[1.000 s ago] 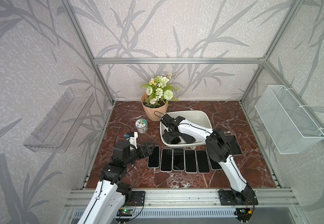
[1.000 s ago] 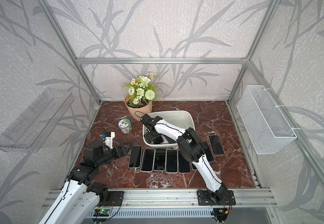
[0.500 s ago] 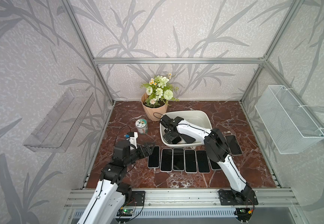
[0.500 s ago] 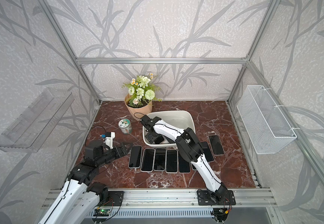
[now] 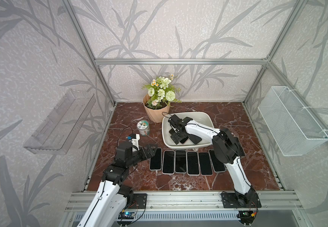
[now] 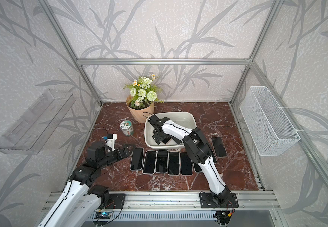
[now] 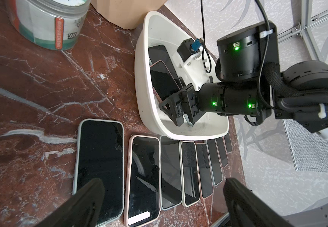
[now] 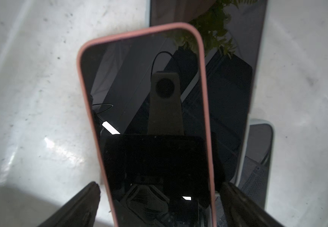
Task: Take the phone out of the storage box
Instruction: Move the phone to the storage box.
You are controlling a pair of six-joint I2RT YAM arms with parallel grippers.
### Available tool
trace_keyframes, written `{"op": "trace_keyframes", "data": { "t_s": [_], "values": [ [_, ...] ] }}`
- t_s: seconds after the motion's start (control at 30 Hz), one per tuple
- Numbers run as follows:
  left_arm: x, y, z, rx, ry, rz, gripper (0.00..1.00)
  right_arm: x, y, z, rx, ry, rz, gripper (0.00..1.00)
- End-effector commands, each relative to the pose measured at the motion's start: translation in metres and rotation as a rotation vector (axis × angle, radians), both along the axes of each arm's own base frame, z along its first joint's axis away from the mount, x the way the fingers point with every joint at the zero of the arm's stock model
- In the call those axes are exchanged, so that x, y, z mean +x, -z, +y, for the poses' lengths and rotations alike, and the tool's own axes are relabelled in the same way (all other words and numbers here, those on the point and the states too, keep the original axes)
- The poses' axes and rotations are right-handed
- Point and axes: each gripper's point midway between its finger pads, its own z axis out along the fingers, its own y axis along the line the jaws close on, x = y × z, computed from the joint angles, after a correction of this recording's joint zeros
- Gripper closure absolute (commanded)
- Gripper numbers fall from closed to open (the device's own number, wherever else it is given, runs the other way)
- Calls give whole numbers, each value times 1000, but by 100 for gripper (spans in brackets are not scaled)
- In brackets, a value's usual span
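Right jaws: spread wide, holding nothing. Left jaws: same, spread and empty.

Both top views: the right jaws are down inside the storage box (image 5: 200,116), over the pink-cased phone (image 5: 184,140). The left jaws hang well above the desk (image 5: 179,182), just beside the left end of the phone row (image 5: 186,162).

Left wrist view: the pink-cased phone lies screen up on a dark phone (image 7: 159,53), close to the box's near wall. The right jaws sit at its end.

Right wrist view: the 2 fingers (image 8: 80,206) flank the phone's long edges. My read is that there's no clamp yet. A third phone (image 8: 261,147) peeks out underneath.

Handling, as a judgement: it's a stiff, fairly light slab with a slick, breakable glass face. The rubbery case should give the only real friction. Pinch across the narrow width on the cased long edges, not on the screen. Lift straight up, since it sits on other glass and could slide or drag a neighbour.
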Motion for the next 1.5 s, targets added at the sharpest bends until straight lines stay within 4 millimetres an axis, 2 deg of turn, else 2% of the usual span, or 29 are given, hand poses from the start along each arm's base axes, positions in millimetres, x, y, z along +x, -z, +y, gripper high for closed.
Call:
{"op": "trace_keyframes", "data": {
  "t_s": [0.0,0.3,0.63,0.77,1.1,1.27,1.47],
  "values": [
    [0,-11,-1,-14,6,-31,0,-7,-3,7,42,-68,43,1],
    [-2,-9,-1,-7,10,-30,0,-7,18,5,-14,-88,81,1],
    [-4,-8,0,-3,7,-29,0,0,29,1,-68,-71,79,1],
    [-6,-9,1,2,4,-32,0,9,23,-8,-92,-31,60,6],
    [-7,-9,2,-4,-1,-30,0,40,-6,-49,-49,159,2,17],
    [-6,-9,2,-7,-5,-29,0,37,-8,-45,37,171,35,17],
    [-7,-9,2,-10,-4,-27,0,29,4,-36,80,154,93,5]
  ]
}}
